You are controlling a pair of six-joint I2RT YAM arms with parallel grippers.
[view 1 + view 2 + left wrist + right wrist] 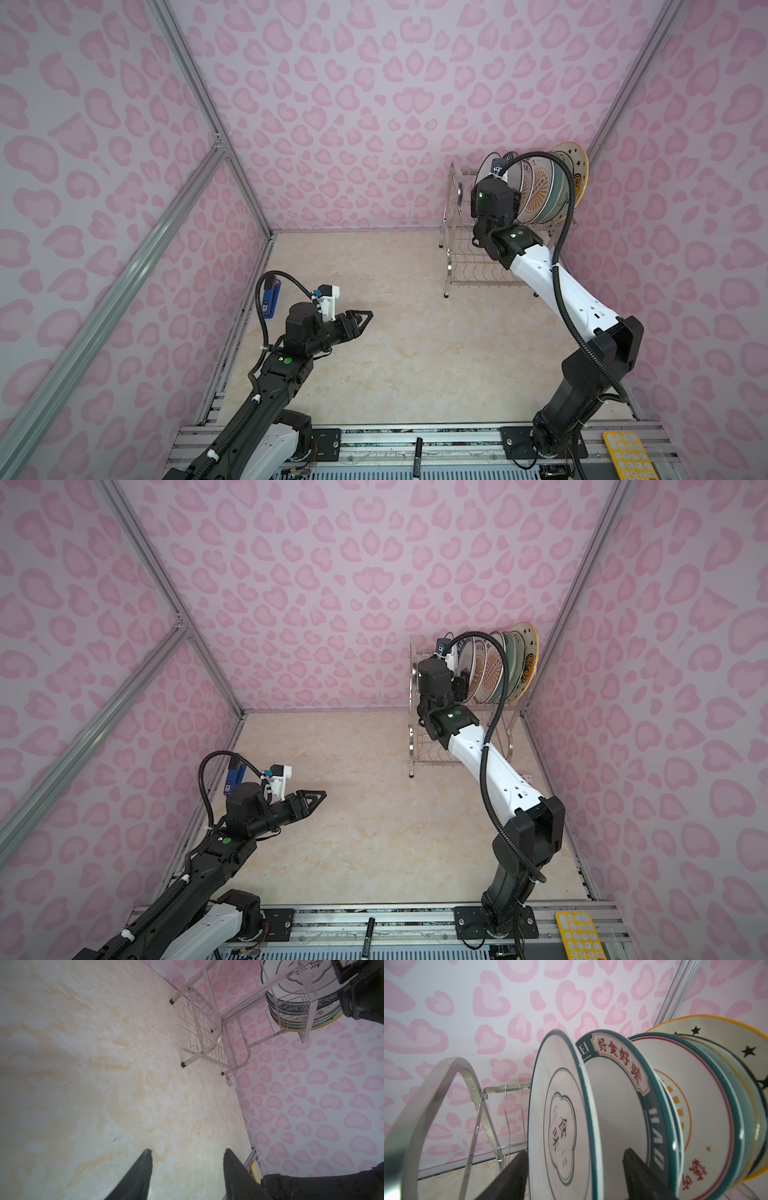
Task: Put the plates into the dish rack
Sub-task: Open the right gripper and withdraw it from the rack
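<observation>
the dish rack (450,245) stood at the far right corner of the counter (395,353), the plates (540,191) upright across its top tier. the white emblem plate (562,1122) sat edge-on between the parted jaws of the right pincer (575,1152), unheld. the left pincer (187,1151) gaped empty, well apart.

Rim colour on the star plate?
Orange; the star plate rim shows best in the right wrist view.

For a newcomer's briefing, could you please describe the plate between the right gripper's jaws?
At the table's back right stands the chrome dish rack, with plates upright along its upper tier. The white plate is the end one, beside the empty slots, inside the open right gripper. Only it has a plain white face with a cloud-shaped centre emblem.
</observation>
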